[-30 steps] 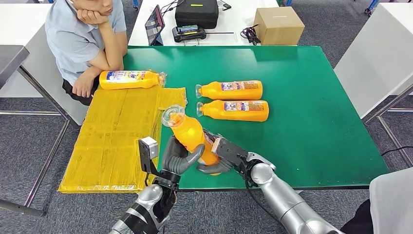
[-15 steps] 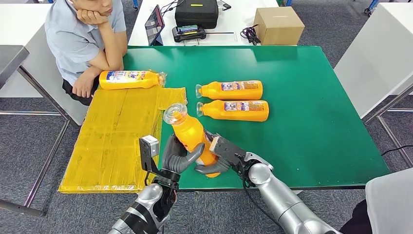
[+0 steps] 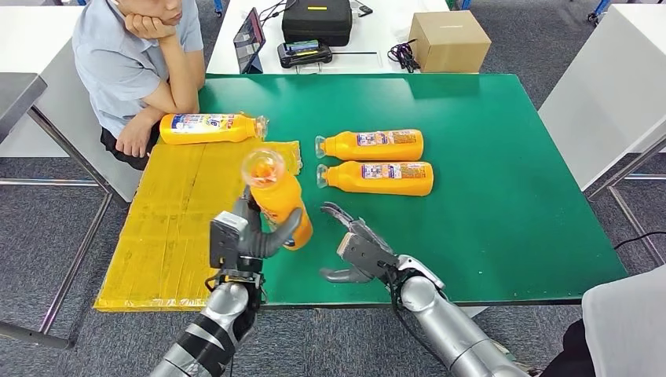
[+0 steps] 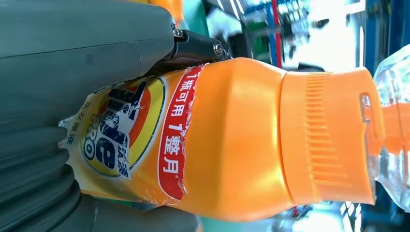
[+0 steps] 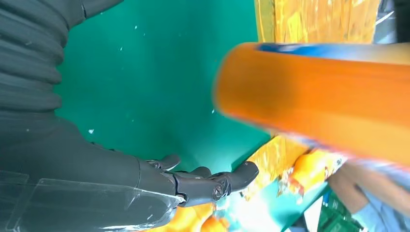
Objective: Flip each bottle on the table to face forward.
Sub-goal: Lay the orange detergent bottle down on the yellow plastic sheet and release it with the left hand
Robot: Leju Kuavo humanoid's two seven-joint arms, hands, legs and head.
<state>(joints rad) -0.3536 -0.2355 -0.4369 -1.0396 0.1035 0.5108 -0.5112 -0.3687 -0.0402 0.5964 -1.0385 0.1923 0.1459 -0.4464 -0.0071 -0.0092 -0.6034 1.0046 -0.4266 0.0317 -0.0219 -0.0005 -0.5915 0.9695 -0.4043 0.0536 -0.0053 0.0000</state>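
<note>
Left hand [image 3: 250, 234] wrapped around an orange bottle [image 3: 276, 196], held tilted above the near edge of the green table [image 3: 503, 196], clear cap toward the camera. Right hand [image 3: 357, 250] just beside it, fingers spread, holding nothing. Two more orange bottles [image 3: 375, 145] [image 3: 381, 178] lying side by side at mid-table, labels up. A fourth [image 3: 210, 127] lying at the far edge of a yellow mat [image 3: 173, 228], beside a seated person [image 3: 133, 63].

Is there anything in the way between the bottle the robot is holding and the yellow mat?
Nothing visible. The left hand holds the bottle lifted over the mat's edge, and the mat below looks bare.
</note>
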